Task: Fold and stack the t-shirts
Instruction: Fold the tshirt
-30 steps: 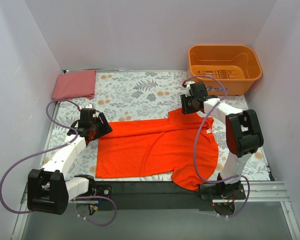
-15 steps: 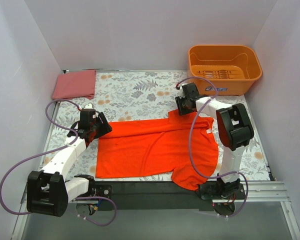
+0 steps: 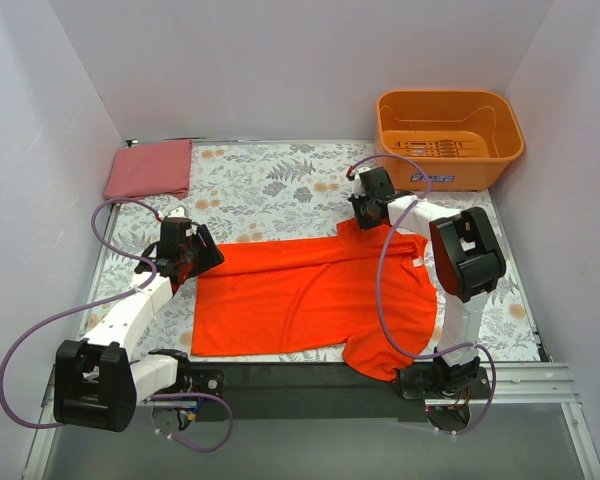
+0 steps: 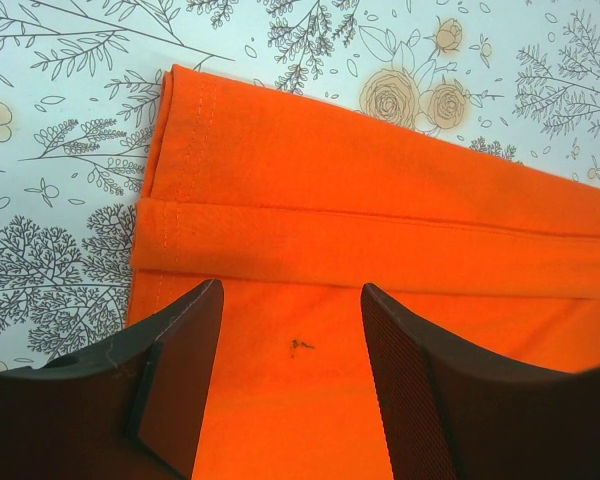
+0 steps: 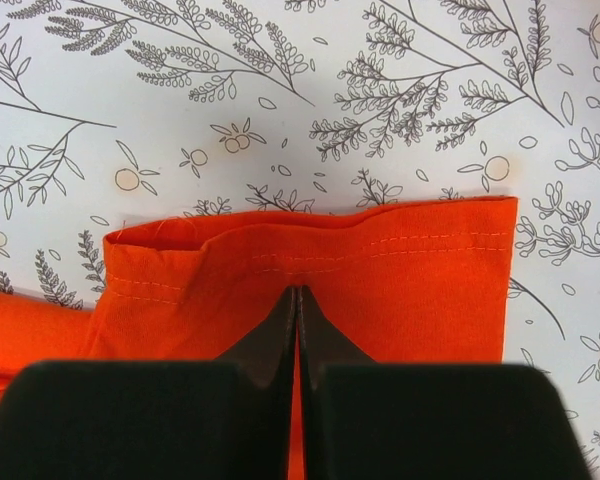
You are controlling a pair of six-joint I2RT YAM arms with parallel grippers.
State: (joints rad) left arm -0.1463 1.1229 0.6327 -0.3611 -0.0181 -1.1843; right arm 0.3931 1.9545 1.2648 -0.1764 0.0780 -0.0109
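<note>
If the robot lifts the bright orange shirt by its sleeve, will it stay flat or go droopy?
Probably droopy: the orange t-shirt puckers at the sleeve where the right gripper pinches it. It lies thin and flat, so it is likely light. Pushed, it would probably bunch, like its doubled-over edge.

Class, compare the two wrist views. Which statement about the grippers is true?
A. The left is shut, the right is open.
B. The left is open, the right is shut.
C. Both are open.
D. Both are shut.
B: the left gripper has its fingers spread apart over the orange-red t-shirt, while the fingers of the right gripper are pressed together.
</note>
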